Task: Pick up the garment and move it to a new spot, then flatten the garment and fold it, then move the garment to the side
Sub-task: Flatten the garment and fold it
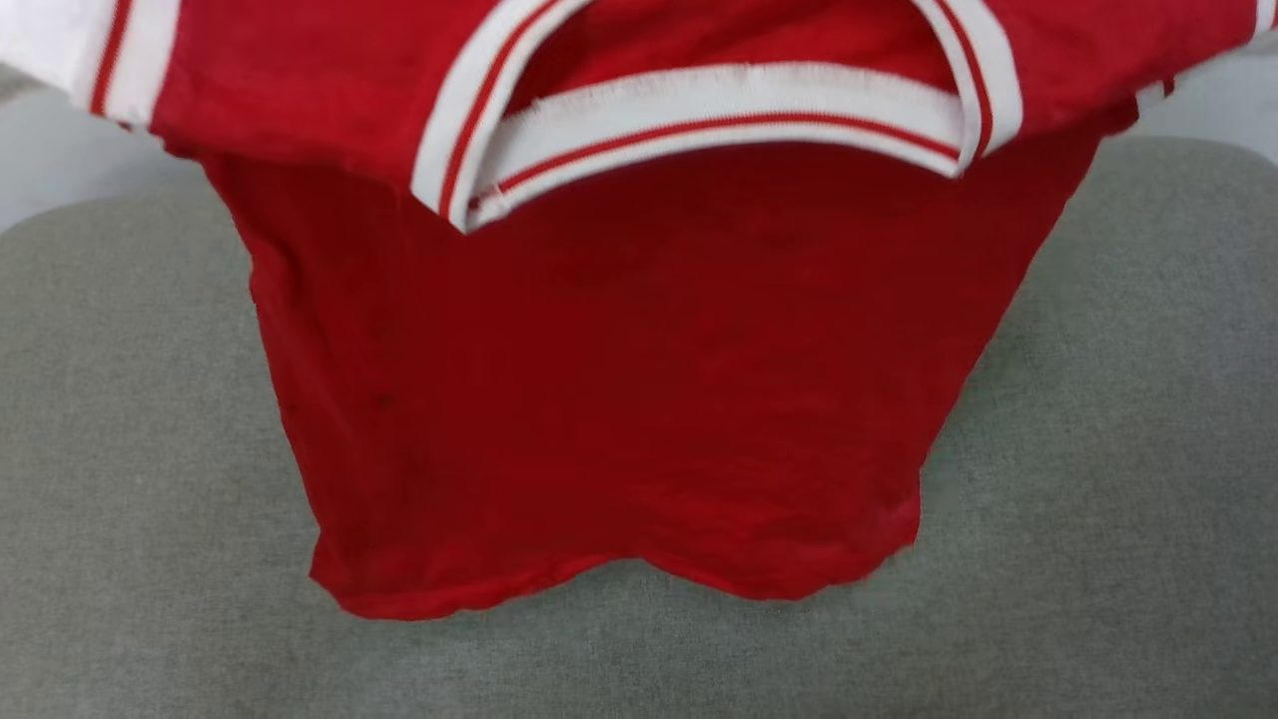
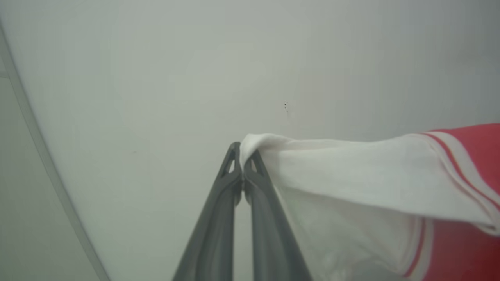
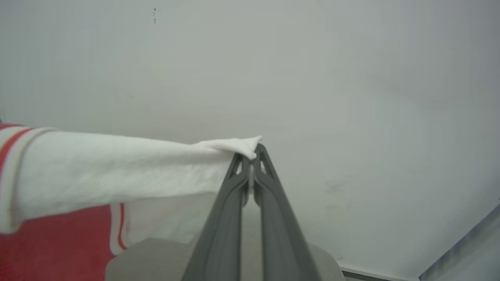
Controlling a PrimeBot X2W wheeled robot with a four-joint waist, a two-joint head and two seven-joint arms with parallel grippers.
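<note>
The red garment (image 1: 619, 379) hangs in the air in the head view, spread wide, its striped collar at the top and its hem just above the grey cushion (image 1: 140, 479). In the left wrist view my left gripper (image 2: 243, 158) is shut on the edge of one white sleeve (image 2: 351, 175). In the right wrist view my right gripper (image 3: 252, 154) is shut on the tip of the other white sleeve (image 3: 117, 171). The side facing the head camera is plain red; letters and number are hidden.
The grey fabric cushion spreads under and around the hanging shirt, with a rounded corner (image 3: 136, 257) in the right wrist view. A pale wall (image 2: 156, 78) stands behind, and a strip of floor edge (image 3: 461, 249) shows low on the right.
</note>
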